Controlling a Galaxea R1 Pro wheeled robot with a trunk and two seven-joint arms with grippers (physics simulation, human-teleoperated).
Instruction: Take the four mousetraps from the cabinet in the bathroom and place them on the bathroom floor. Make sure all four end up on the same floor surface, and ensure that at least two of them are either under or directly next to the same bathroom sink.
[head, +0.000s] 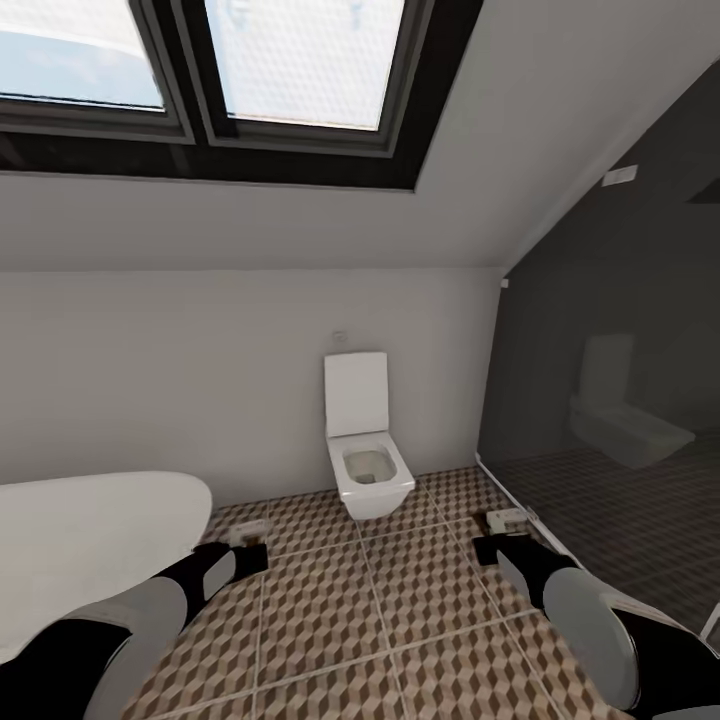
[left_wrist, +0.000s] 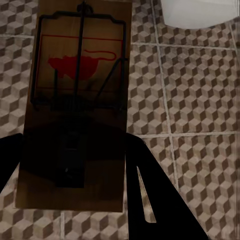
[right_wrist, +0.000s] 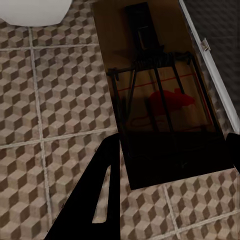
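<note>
- Landmark: toilet (head: 366, 470) against the back wall, standing on the bathroom floor (head: 350, 620).
- White tub (head: 90, 540), left of the toilet; its near end is cut off by the frame and my left arm.
- My left gripper (head: 240, 555), left of and nearer than the toilet, is clamped on a mousetrap (left_wrist: 75, 105). The trap's rear is in shadow between my fingers (left_wrist: 145, 200).
- My right gripper (head: 497, 535), right of the toilet beside the dark glass partition (head: 610, 400), grips a second mousetrap (right_wrist: 160, 100); its near end is lost in shadow.
</note>
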